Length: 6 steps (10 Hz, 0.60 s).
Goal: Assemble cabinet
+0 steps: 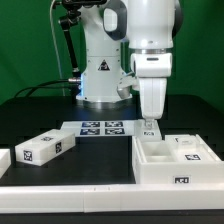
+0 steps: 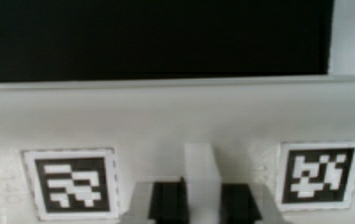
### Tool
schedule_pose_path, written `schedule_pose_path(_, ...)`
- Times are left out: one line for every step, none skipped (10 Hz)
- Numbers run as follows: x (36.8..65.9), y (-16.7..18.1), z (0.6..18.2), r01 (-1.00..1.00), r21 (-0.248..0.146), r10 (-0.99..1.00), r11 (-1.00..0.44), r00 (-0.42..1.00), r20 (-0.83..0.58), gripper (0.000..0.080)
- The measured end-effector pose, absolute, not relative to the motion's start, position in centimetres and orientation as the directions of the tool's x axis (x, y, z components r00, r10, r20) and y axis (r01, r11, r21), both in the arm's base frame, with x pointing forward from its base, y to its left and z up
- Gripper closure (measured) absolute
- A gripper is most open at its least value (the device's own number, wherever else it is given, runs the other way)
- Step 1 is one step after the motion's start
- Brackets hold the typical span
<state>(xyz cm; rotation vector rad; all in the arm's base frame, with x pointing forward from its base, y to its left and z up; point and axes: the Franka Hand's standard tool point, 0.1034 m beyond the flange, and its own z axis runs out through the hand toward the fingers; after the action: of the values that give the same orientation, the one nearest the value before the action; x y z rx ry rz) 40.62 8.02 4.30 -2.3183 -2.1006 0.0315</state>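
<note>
The cabinet body (image 1: 172, 163) is a white open box with compartments, standing at the exterior view's right with a small tag on its front. My gripper (image 1: 150, 127) reaches straight down onto a separate white tagged plate behind it. In the wrist view the two dark fingers (image 2: 163, 205) stand either side of a thin white upright fin (image 2: 200, 170) of that plate, pressed against it. Two black-and-white tags (image 2: 74, 181) flank that fin. A loose white block (image 1: 45, 147) with tags lies at the exterior view's left, away from the gripper.
The marker board (image 1: 103, 128) lies flat on the black table behind the parts, in front of the robot base (image 1: 103, 75). A low white rail (image 1: 70, 192) runs along the table's front edge. Another white tagged piece (image 1: 190, 148) sits at the cabinet's far right.
</note>
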Motion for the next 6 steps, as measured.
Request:
schedule_pose_path(40.7,8.1,4.8,0.995,-0.022,0.996,-0.093,0.092,-0.014,0.0732)
schedule_pose_path(40.9,7.9,5.2,0.996,-0.021,0.996,-0.091,0.090,-0.020,0.0732)
schedule_pose_path(41.4,7.7,5.5,0.996,-0.024,0.996,-0.091,0.090,-0.027,0.0731)
schedule_pose_path(42.1,7.6,5.7,0.995,-0.023,0.995,-0.093,0.092,-0.030,0.0731)
schedule_pose_path(42.8,7.5,5.9,0.995,-0.027,0.995,-0.092,0.091,-0.037,0.0731)
schedule_pose_path(43.7,7.4,6.1,0.995,-0.029,0.995,-0.095,0.094,-0.041,0.0731)
